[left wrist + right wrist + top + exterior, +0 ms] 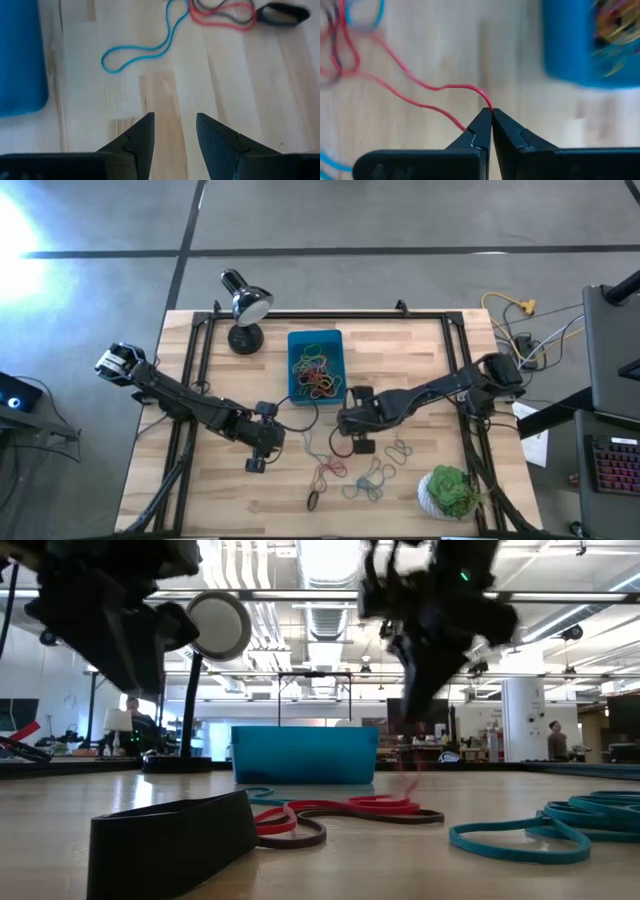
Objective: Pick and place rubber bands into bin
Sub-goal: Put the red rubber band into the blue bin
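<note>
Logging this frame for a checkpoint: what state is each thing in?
Right claw: shut on a red band, lifting one end off the table.
Left claw: open, empty, over bare wood.
Bin: upright, already holding a pile of bands.
Loose bands: several lying on the table.
Lamp: upright to the left of the bin.
Plant: upright at the table's corner.

We can read no text, label, brand, number or sign in any of the views. Nothing lettered shows on anything lying on the counter. In the room behind it, anything that might carry writing is too small and blurred for us to read.
</note>
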